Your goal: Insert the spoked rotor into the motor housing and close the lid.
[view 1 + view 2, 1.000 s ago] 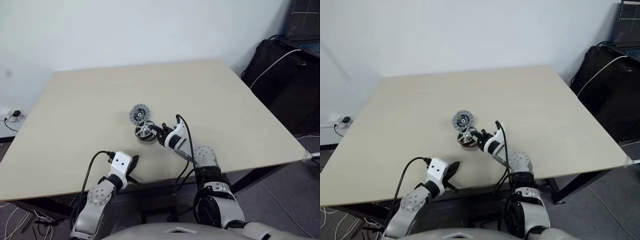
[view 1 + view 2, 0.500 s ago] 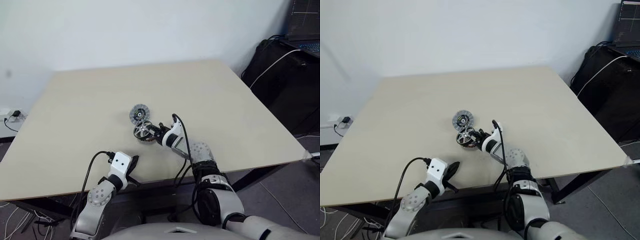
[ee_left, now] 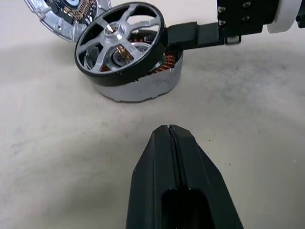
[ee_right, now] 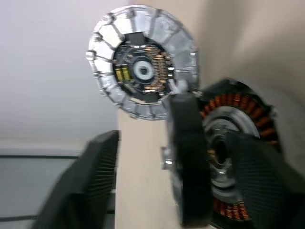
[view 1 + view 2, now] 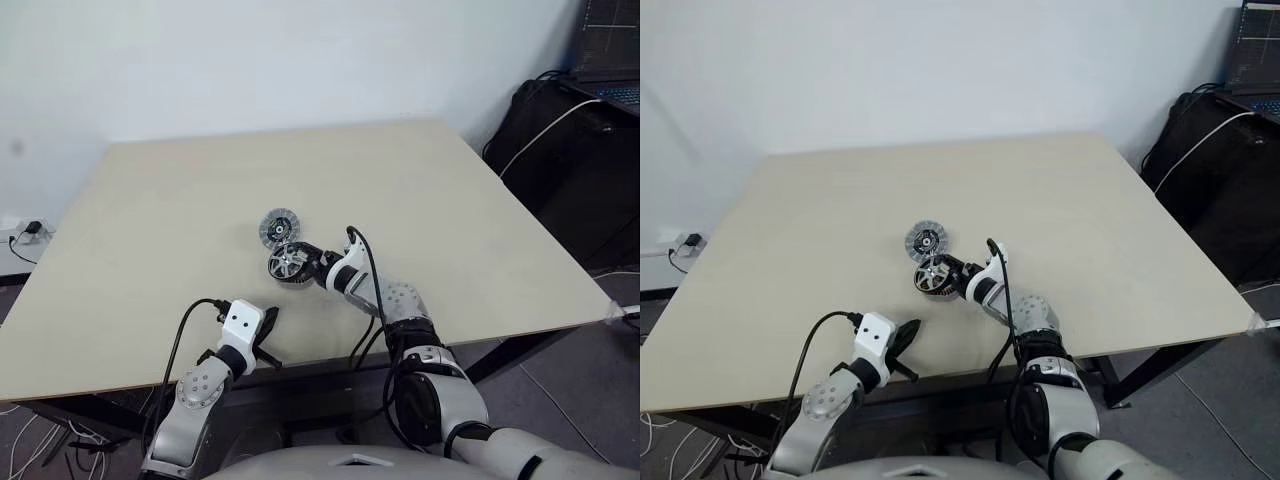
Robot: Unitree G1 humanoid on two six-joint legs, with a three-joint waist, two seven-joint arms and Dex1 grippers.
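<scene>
rotor (image 3: 120, 45): sits tilted on top of the housing (image 3: 143, 83); one edge raised toward the right gripper, the other dipped away from it; copper windings show under the raised edge; judged not seated yet
housing: upright on the table (image 5: 450, 210), just this side of the lid (image 5: 278, 227); rotor axis leans off the housing axis; that tilt is what the next move turns on
lid: flat on the table, touching or almost touching the housing on its far side; ribbed face with dark hub up; not yet on
right gripper (image 5: 320, 266): jaws spread wide; one finger (image 3: 183, 36) reaches the rotor's raised rim from the robot's right, the other finger (image 4: 93, 181) stands clear; can't tell if that finger touches the rim; holds nothing
left gripper (image 3: 174, 162): fingers pressed together, empty; near the table's front edge, well apart from the parts, pointing at them
nearer arm: right, by far; rotor lies straight ahead of its fingers
next, judged: press the raised edge down to level the rotor; risk is it jams cocked or slides off toward the lid
</scene>
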